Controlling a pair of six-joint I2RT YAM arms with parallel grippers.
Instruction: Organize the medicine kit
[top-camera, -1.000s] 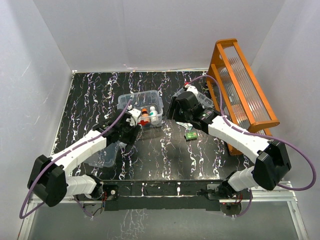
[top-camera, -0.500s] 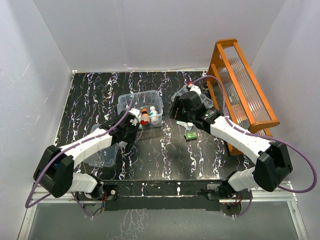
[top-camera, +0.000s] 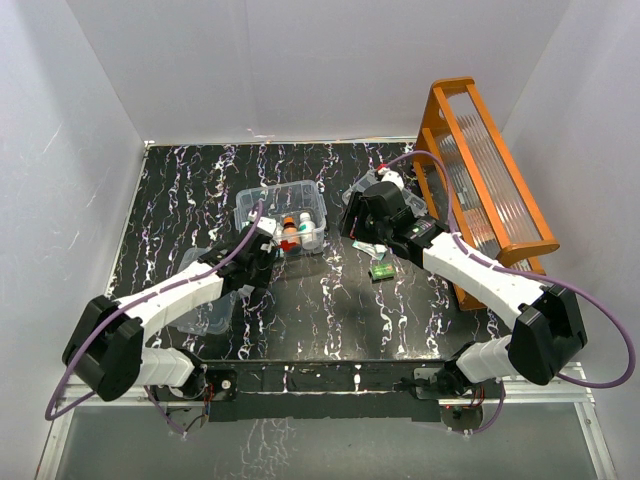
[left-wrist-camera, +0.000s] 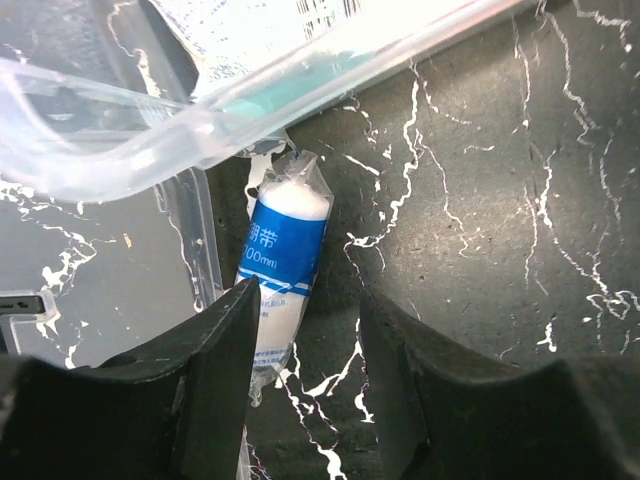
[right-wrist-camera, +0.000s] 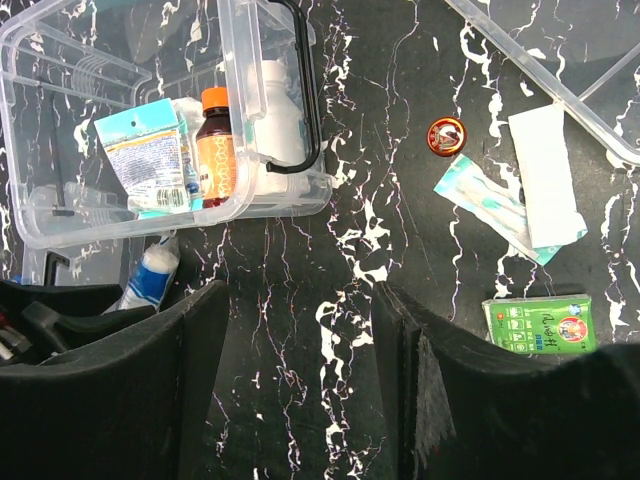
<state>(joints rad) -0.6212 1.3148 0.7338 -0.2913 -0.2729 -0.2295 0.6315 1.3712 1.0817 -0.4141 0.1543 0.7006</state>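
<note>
- While the left claw (left-wrist-camera: 310, 305) is partly open, a bandage roll (left-wrist-camera: 288, 240) lies between its fingers
- Partly open too, the right claw (right-wrist-camera: 300, 295) holds nothing
- At its 10 o'clock sits the clear box (right-wrist-camera: 40, 215)

Bright, even light from above; we note pale white walls (top-camera: 300, 60) and only soft shadows under the arms (top-camera: 190, 285). Glare streaks the clear box (left-wrist-camera: 250, 110) in our left wrist view, where the near fingers (left-wrist-camera: 200, 400) are dark and blurred. Right wrist view sharp.
</note>
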